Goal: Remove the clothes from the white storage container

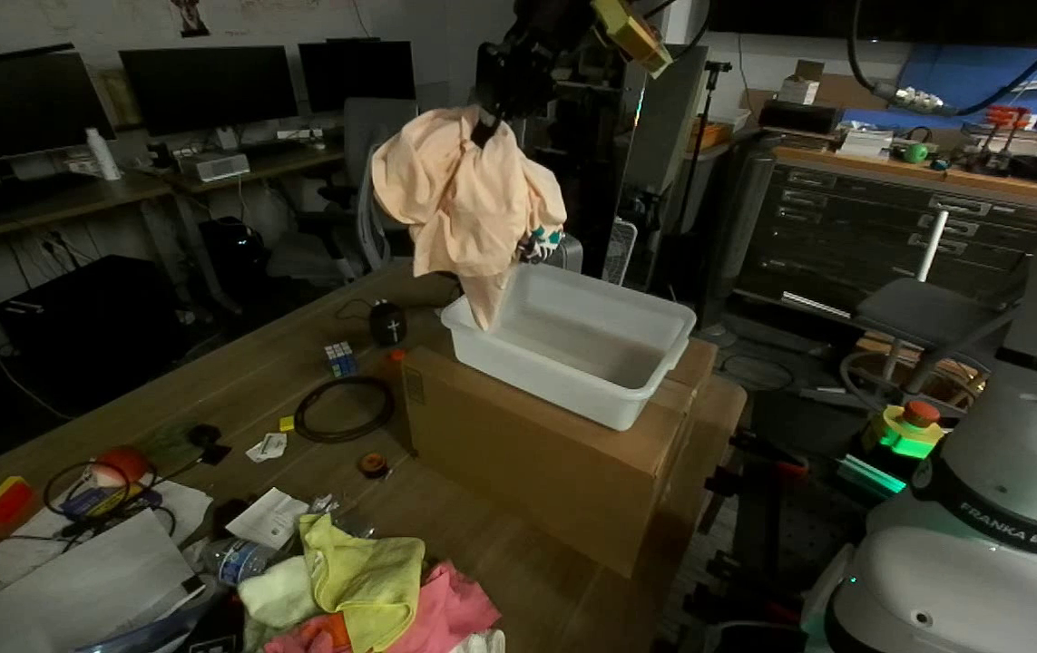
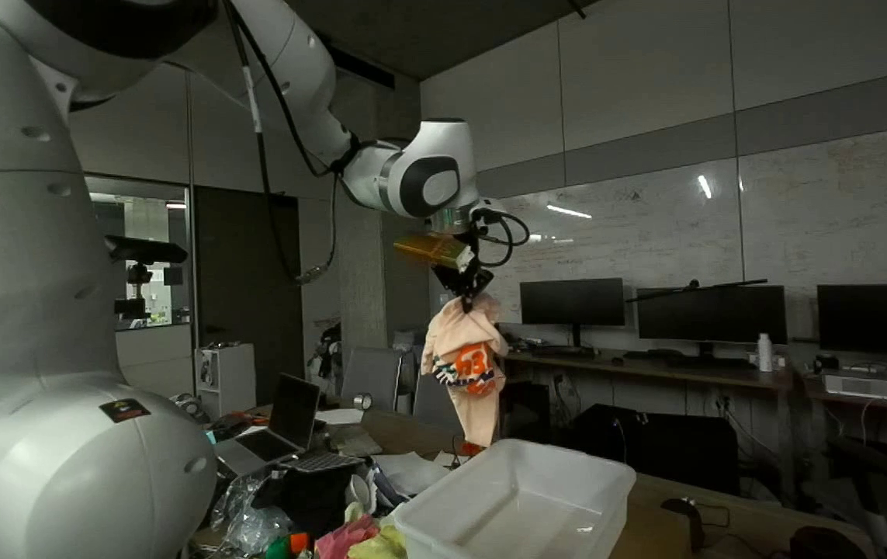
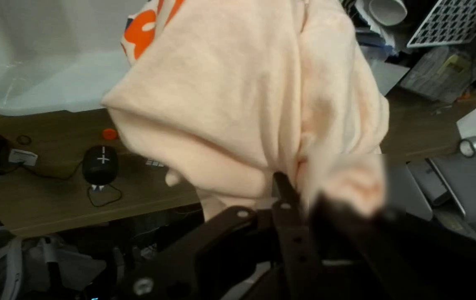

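Note:
My gripper (image 1: 487,129) is shut on a peach garment (image 1: 459,204) and holds it up in the air. The garment hangs bunched, with an orange and dark print that shows in an exterior view (image 2: 474,369). The fingers (image 3: 298,187) pinch its folds in the wrist view (image 3: 221,96), partly blurred. The white storage container (image 1: 554,385) sits below and beside the garment, and its visible floor is bare. It also shows in an exterior view (image 2: 439,516) and in the wrist view (image 3: 54,83). The garment's lower tip hangs by the container's end rim; I cannot tell whether they touch.
A cardboard box (image 1: 527,481) on the table bears the container. A yellow cloth (image 1: 368,576) and a pink cloth (image 1: 450,608) lie heaped on the table. A black speaker (image 1: 387,324), a puzzle cube (image 1: 340,359), a cable coil (image 1: 343,437) and a laptop (image 2: 272,435) stand around.

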Tool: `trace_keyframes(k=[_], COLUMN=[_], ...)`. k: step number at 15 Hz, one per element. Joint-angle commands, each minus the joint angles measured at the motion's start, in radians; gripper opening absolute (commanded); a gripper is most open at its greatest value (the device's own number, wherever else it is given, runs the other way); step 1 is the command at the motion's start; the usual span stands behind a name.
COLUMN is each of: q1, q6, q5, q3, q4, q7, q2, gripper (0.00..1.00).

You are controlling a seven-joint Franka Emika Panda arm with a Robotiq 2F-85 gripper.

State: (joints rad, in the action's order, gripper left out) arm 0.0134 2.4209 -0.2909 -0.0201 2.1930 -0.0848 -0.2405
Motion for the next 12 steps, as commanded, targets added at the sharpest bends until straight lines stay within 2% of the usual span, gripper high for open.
trace_keyframes(k=[1,6,12], q1=[0.045,0.101,0.147], q6=[-0.01,-0.047,-0.096], q5=[0.075,0.175,0.259], q3=[0.053,0.135,0.198], q4=[0.013,-0.015,-0.068], q7=[0.002,0.024,0.024], q2=[-0.004,0.04,0.117], gripper=[0.03,0.03,0.03])
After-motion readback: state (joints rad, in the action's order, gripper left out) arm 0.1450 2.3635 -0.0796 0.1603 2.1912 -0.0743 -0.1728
